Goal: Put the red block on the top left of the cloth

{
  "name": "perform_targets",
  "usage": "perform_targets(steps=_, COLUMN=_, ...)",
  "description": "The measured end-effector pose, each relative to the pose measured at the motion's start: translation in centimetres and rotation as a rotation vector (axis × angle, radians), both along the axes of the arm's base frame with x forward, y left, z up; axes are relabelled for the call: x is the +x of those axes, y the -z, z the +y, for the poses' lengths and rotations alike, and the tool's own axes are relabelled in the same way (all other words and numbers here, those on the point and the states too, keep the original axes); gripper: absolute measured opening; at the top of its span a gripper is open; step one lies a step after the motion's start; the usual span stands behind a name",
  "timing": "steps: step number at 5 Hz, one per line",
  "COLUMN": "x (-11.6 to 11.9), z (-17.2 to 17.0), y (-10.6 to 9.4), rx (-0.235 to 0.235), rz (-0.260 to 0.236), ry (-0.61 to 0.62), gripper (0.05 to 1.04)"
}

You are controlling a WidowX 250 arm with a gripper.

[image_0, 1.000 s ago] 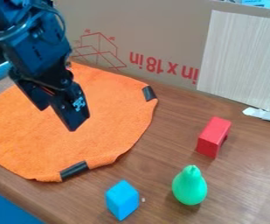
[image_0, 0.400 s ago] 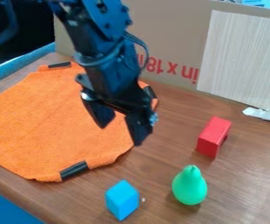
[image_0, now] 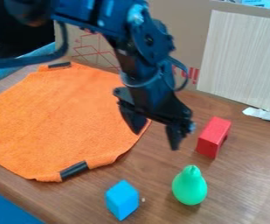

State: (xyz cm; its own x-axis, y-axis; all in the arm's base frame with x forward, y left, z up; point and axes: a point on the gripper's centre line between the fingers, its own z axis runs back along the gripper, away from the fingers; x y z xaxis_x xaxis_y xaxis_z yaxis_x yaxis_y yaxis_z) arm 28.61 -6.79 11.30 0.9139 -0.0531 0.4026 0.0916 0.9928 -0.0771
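Swung from over the orange cloth (image_0: pixel 55 116) toward the red block (image_0: pixel 213 137), the gripper (image_0: pixel 156 133) is held spread and empty – presumably so the block, resting on the wooden tabletop (image_0: pixel 160 170) off the cloth, can be straddled.

The brown wood-grain counter (image_0: pixel 247 168) carries an orange cloth (image_0: pixel 49 118) spread flat over its left side. Well to the cloth's right lies a red block (image_0: pixel 213 137); a green pear-shaped thing (image_0: pixel 189 186) stands nearer, slightly left of the block. A blue block (image_0: pixel 122 200) sits left of the pear-shaped thing, with a small pale speck (image_0: pixel 143 200) just beside it. At the far right lies a white strip (image_0: pixel 264 114).
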Motion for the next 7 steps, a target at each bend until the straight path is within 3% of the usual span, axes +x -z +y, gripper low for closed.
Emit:
perform_targets(steps=1, x=2.1, z=-1.0, y=0.0, rx=-0.011, rz=-0.025, ry=-0.044, gripper=1.0)
perform_targets(steps=2, x=4.2, z=-1.9, y=-0.1, rx=-0.045, rz=-0.024, ry=-0.075, gripper=1.001)
perform_targets(steps=4, x=6.7, z=-2.8, y=0.5, rx=-0.059, rz=-0.007, ry=-0.115, gripper=1.0)
perform_targets(steps=5, x=6.8, z=-3.4, y=2.4, rx=-0.021, rz=0.027, ry=-0.095, gripper=1.001)
perform_targets(steps=7, x=7.0, z=-4.8, y=5.3, rx=0.068, rz=0.05, ry=-0.05, gripper=1.0)
